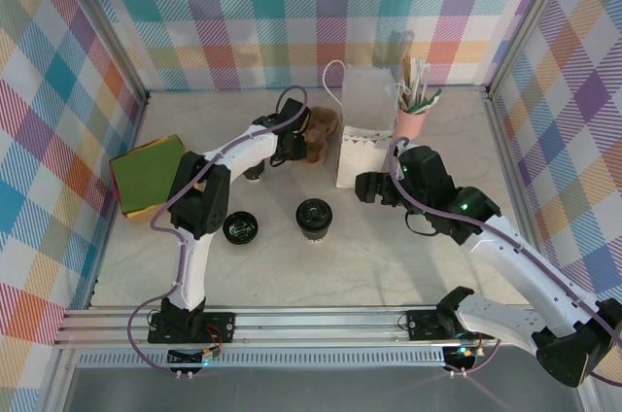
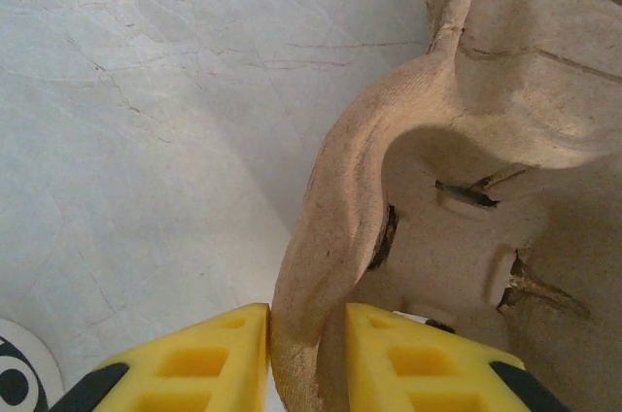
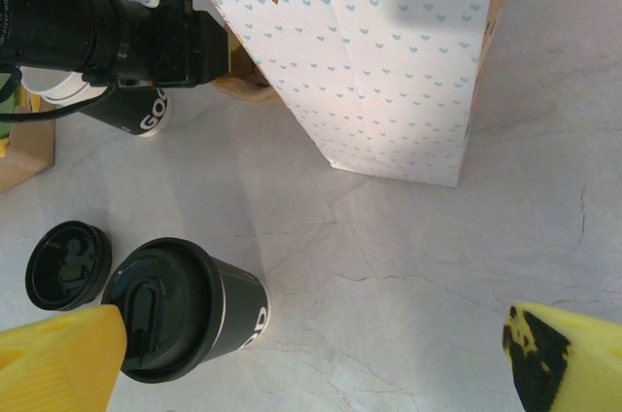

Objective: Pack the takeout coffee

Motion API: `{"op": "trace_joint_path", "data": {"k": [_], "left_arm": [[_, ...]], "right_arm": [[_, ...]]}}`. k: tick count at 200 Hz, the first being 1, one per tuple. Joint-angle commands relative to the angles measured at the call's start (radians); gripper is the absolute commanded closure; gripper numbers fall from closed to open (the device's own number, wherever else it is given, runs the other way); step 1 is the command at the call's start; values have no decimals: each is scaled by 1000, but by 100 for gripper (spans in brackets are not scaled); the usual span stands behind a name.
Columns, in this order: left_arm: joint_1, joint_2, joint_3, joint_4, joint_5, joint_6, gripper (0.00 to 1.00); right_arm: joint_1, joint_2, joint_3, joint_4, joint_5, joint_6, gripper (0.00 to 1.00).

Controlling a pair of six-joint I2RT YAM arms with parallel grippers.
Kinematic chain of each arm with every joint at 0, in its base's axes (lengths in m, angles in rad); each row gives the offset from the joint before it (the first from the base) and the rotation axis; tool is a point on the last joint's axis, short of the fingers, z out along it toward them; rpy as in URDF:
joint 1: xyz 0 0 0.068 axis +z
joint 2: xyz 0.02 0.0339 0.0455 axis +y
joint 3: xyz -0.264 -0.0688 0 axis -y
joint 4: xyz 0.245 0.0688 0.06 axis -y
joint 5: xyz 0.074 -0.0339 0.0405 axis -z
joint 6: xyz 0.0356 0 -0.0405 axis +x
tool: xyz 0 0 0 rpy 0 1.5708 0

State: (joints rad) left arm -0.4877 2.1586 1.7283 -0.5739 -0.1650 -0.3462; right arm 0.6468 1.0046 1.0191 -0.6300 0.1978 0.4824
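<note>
**Right pincer open beside coffee; left pincer clamped on carrier**

Right pincer (image 3: 316, 326): jaws wide apart, holding nothing. Coffee (image 3: 185, 310) stands on the table (image 3: 408, 237) right by its left finger (image 3: 58, 359), outside the gap and not between the jaws. Loose lid (image 3: 66, 264) lies just beside the coffee, further out past that finger. Bag (image 3: 360, 62) stands ahead of the pincer, beyond the coffee. Left pincer (image 2: 306, 320): closed on the rim of the pulp carrier (image 2: 466, 188).

Step in hand is probably grabbing the coffee. Slide the right pincer toward its left-finger side until the cup wall centres in the gap. Close below the lid and squeeze lightly, since a hard grip could dent the paper or pop the lid. Stay off the loose lid.

Coffee is upright, long axis vertical, lid up, base on the table. The lid's oval recess is on the side nearest the left finger.
</note>
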Motion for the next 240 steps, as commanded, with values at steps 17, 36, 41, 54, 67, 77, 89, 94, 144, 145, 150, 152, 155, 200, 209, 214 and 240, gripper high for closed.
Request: {"op": "trace_joint_path", "data": {"k": [17,36,41,54,67,77,89,94,144,145,150,152,155,200,209,214,240], "left_arm": [[-9,-80,-82,10,68,-68,74],[-18,-111,-132,39,90,-85,74],[-18,-117,-139,41,94,-89,74],[-24,-134,-155,50,100,-92,74],[-25,-147,-160,50,84,-93,72],[-26,-149,-153,40,64,-92,71],[-24,-142,-130,16,43,-78,69],[-23,-133,-113,4,38,-73,69],[-3,-53,-22,-40,39,-42,69],[-3,-52,-21,-41,38,-41,69],[-3,-47,-17,-41,41,-40,69],[-2,-46,-17,-41,42,-39,69],[-2,-44,-15,-41,42,-38,69],[-2,-33,-8,-52,30,-37,70],[-2,-34,-8,-57,21,-37,70],[-2,-36,-7,-61,14,-37,70],[-2,-49,-14,-61,3,-36,70]], "right_arm": [[-9,11,-7,14,-15,-2,1],[-10,15,-11,16,-20,-1,1],[-11,17,-13,16,-21,0,1],[-12,19,-14,18,-23,0,1],[-12,20,-15,17,-26,3,1],[-12,20,-15,21,-27,4,1],[-12,20,-16,20,-28,7,1],[-12,21,-14,21,-28,7,1],[-13,20,-4,7,-24,5,1],[-13,20,-4,7,-24,5,1],[-13,20,-2,6,-23,5,1],[-13,19,-2,5,-23,5,1],[-13,20,-2,4,-23,5,1],[-13,26,4,4,-24,2,1],[-13,26,4,7,-26,2,1],[-13,28,5,7,-27,2,1],[-15,33,5,12,-29,0,1]]}}
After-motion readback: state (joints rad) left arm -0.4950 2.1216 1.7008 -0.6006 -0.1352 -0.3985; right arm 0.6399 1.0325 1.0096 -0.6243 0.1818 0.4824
